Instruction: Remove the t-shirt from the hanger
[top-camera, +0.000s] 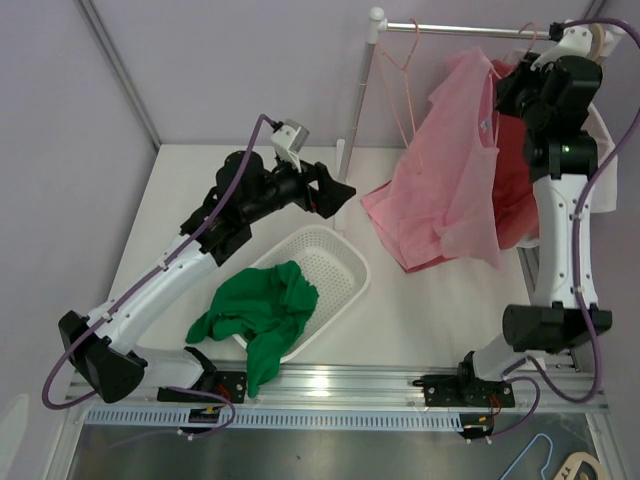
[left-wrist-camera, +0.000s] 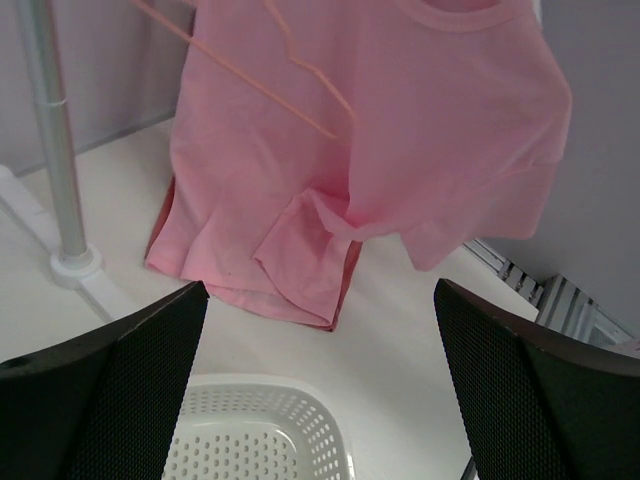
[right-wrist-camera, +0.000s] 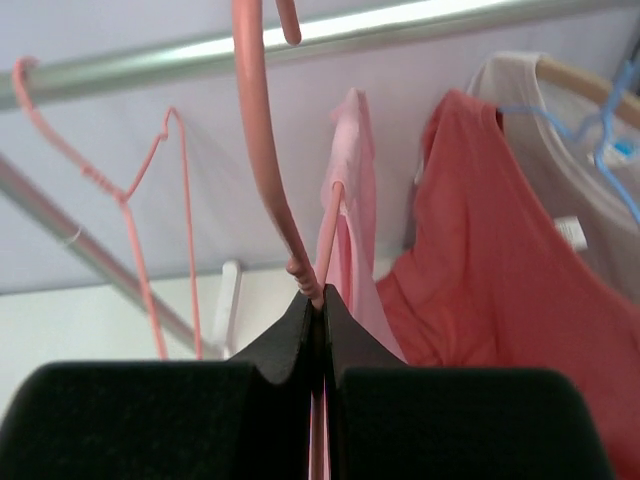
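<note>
Our right fingers (right-wrist-camera: 270, 350) are pressed together on the neck of the pink hanger with the thick curved hook (right-wrist-camera: 262, 150), just under the grey metal rail (right-wrist-camera: 420, 25). We cannot tell whether the hook tip sits on the rail or only crosses in front of it. The light pink soft t-shirt (top-camera: 455, 170) hangs on that hanger, beyond and below these fingers, and its lower edge is slumped on the white worktop (top-camera: 440, 310). Our left fingers (left-wrist-camera: 120, 380) stand wide apart with nothing between them, well short of the shirt and facing its lower half.

We judge the shirt light and limp. It should slide easily, though the collar may snag on the hanger's shoulders. A sleeve or shoulder seam looks the best hold, so the cloth can be drawn off one hanger arm at a time.

The hanger's shoulders are buried inside the cloth, but we can see part of the collar. A coral-red shirt (right-wrist-camera: 500, 260) hangs just beside them and overlaps the pink one, so the hems are hard to separate from above. An empty thin pink wire hanger (left-wrist-camera: 290, 95) crosses between the left fingers and the shirt.
</note>
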